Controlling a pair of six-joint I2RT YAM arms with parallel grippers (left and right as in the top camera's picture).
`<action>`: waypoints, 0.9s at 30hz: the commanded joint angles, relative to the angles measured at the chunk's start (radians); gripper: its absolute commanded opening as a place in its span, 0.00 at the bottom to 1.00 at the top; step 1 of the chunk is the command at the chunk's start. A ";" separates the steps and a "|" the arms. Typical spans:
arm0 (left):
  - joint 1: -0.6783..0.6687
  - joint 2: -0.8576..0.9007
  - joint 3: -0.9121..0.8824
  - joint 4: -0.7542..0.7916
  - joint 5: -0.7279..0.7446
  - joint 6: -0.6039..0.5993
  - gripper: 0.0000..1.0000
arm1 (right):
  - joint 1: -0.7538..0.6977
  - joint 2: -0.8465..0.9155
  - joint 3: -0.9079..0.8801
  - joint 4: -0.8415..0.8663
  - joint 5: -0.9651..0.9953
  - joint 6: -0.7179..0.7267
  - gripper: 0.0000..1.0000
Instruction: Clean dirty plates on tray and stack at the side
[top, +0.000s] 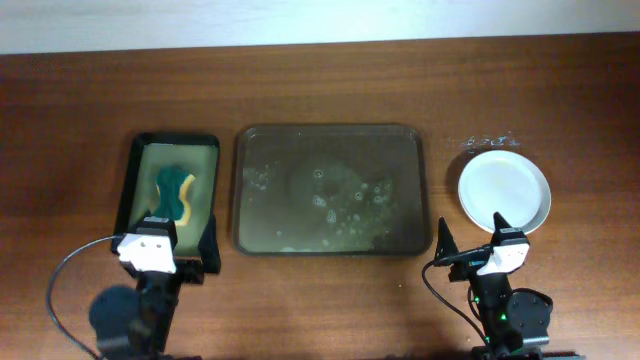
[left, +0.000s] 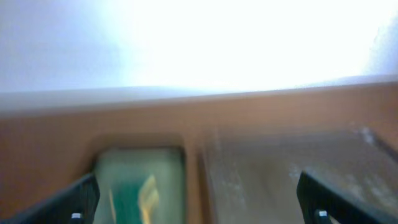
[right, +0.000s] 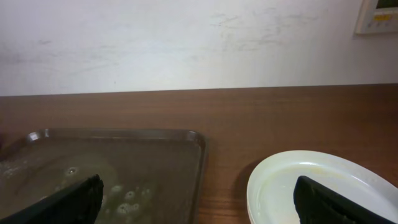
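- The left claw (left: 198, 188) is found spread wide and holding nothing. It is drawn in at the near edge of the brown wooden table (top: 330, 80).
- The right claw (right: 199, 186) is likewise spread wide and empty, at the same near edge.
- The large dark olive-grey rectangular tray (top: 330, 128) is seen ahead of both claws, to the right of the left claw and to the left of the right claw. No plate is seen on it; only a film of cloudy water with bubbles (top: 340, 200) is noted.
- The round white shallow plates (top: 504, 190) are found stacked on the table just ahead of the right claw and slightly to its right, clear of the tray. The number in the stack cannot be told. The side placement is judged to match the stacking called for.
- A green and yellow sponge (top: 176, 193) is seen lying in a small narrow dark tray (top: 175, 137) directly ahead of the left claw, judged parked there as no longer needed.
- The task is judged complete or nearly so.
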 joint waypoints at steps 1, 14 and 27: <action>-0.055 -0.151 -0.181 0.225 -0.034 0.203 0.99 | 0.008 -0.006 -0.007 -0.001 -0.016 0.003 0.98; -0.056 -0.305 -0.410 0.183 -0.194 0.202 0.99 | 0.008 -0.006 -0.007 -0.001 -0.016 0.003 0.98; -0.055 -0.304 -0.410 0.183 -0.194 0.202 0.99 | 0.008 -0.006 -0.007 -0.001 -0.016 0.003 0.98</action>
